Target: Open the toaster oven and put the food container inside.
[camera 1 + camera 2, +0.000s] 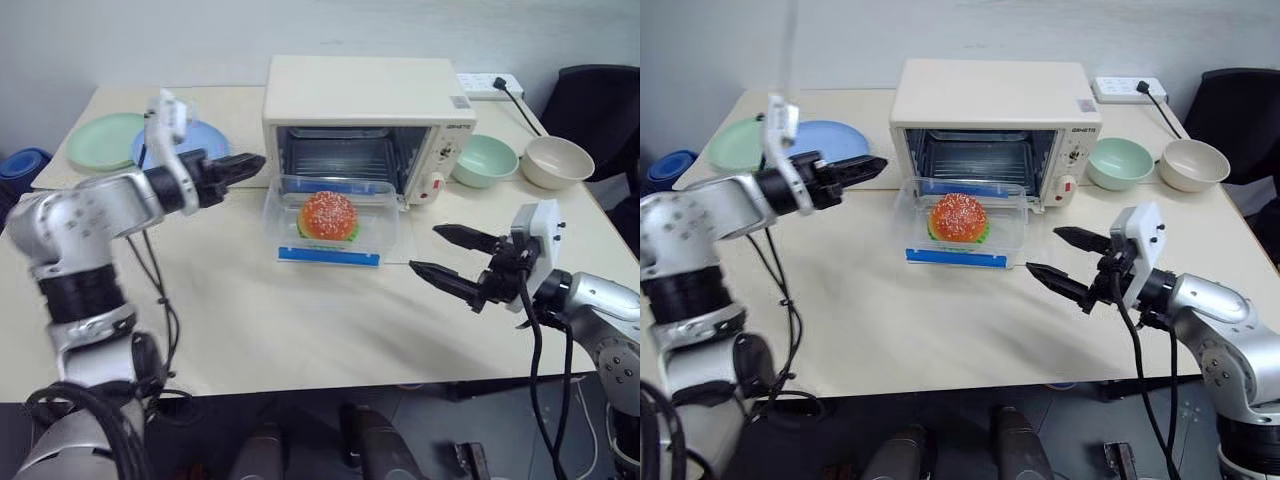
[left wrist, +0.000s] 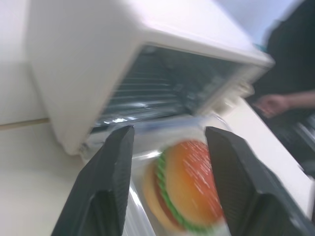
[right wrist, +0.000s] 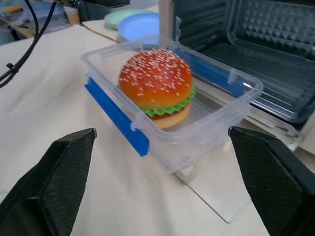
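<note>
Food container sits between both open pincers

Clear food container with toy hamburger on open toaster oven door.

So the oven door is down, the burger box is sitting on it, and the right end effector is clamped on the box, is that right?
Not quite. The toaster oven door is down and the food container sits on it, but the right end effector isn't clamped on it: its fingers are spread, short of the box. The right wrist view shows the gap on both sides.
</note>
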You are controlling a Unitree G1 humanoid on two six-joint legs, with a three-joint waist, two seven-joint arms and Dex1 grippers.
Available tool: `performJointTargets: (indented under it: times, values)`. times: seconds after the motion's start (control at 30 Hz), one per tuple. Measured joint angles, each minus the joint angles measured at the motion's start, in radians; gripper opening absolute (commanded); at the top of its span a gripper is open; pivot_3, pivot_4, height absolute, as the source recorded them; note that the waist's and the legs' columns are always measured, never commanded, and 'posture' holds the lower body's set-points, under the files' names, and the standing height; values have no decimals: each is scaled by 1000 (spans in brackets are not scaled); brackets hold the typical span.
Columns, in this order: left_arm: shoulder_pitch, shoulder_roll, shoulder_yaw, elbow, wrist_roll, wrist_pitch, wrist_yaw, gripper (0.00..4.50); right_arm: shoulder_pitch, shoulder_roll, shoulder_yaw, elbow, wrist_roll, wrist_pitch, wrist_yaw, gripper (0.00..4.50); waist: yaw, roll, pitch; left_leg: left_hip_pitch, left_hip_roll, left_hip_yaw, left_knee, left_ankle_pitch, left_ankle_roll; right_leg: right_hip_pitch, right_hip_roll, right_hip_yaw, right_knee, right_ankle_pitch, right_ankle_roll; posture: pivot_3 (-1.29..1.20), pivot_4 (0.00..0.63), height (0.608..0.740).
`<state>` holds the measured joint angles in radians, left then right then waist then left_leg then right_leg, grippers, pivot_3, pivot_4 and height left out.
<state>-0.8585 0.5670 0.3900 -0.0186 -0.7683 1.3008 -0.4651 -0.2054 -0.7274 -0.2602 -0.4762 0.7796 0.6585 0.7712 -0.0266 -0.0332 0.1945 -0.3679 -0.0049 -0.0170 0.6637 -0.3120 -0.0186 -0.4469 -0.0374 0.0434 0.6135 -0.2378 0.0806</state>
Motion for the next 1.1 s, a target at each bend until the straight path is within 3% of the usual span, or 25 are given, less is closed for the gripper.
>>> performJointTargets:
  times: [0.17, 0.33, 0.37, 0.63, 0.8, 0.97, 1.1]
  values:
    - [231, 181, -74, -183, -52, -143, -322, 128, 3, 18, 49, -51, 43, 40, -13, 1912, 1, 0, 0, 0, -1, 0, 0, 0, 1, 1, -1, 3, 0, -1, -2, 0, 150, 740]
    - [346, 225, -227, -217, 36, -323, -453, 0, -14, 76, 176, -56, 7, 45, -44, 195, 6, 0, 0, 0, -1, -1, 0, 1, 4, 2, -2, 4, -2, -1, -2, 0, 150, 740]
    - [349, 221, -255, -212, 58, -355, -459, 0, -27, 87, 200, -46, -14, 43, -52, 30, 5, 0, 0, 0, -1, -1, 0, 1, 4, 2, -2, 4, -2, -1, -2, 0, 150, 740]
    - [244, 81, -441, -54, 286, -571, -378, 0, -166, 201, 334, 136, -222, -5, -158, 30, 3, 0, 0, -1, -1, 0, 1, 0, 6, 1, -1, 1, -2, 0, 0, 0, 150, 740]
    - [160, -8, -472, 74, 368, -658, -336, 0, -234, 249, 360, 243, -316, -55, -176, 30, 0, 0, 0, -1, -1, 1, 1, 0, 6, 1, -1, 0, -2, 0, 1, 0, 150, 740]
    - [36, -156, -465, 261, 460, -743, -183, 0, -370, 367, 375, 451, -427, -150, -245, 30, 0, 0, 0, -2, -1, 1, 2, 0, 6, 0, -1, 0, -1, 2, 2, 0, 150, 740]
    - [12, -201, -450, 270, 473, -765, -161, 0, -466, 442, 390, 608, -492, -231, -295, 30, 4, 0, 0, -4, -3, 0, 1, 0, 6, -2, -3, -1, 4, 2, 2, 0, 150, 740]
